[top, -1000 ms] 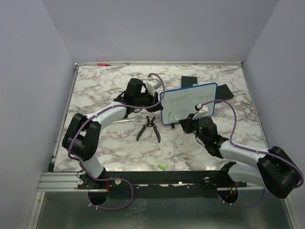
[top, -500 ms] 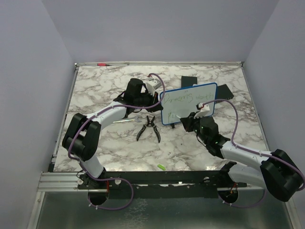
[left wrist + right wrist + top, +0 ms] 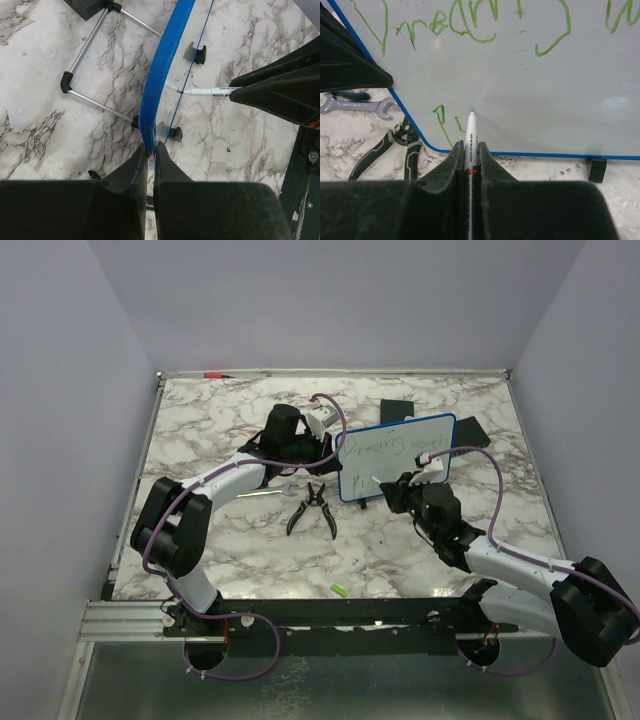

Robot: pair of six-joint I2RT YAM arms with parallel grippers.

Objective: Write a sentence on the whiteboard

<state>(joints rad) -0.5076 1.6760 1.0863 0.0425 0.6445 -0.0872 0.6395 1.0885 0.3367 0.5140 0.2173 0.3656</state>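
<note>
The whiteboard (image 3: 395, 455), white with a blue frame, stands tilted at the table's middle right. Green writing (image 3: 385, 444) runs along its top, and a few green strokes (image 3: 440, 117) begin a second line at lower left. My left gripper (image 3: 150, 148) is shut on the board's blue edge (image 3: 162, 65) and holds it upright. My right gripper (image 3: 470, 147) is shut on a white marker (image 3: 470, 131), whose tip touches the board just right of the lower strokes. The marker also shows in the left wrist view (image 3: 202, 91).
Black pliers (image 3: 312, 508) and a silver wrench (image 3: 268, 493) lie left of the board. A black box (image 3: 398, 408) and a flat black pad (image 3: 468, 432) sit behind it. A small green piece (image 3: 339, 589) lies near the front edge. A red-capped pen (image 3: 212, 374) lies at the back rail.
My right gripper has shifted the marker slightly up the board. The left arm and the board have stayed still.
</note>
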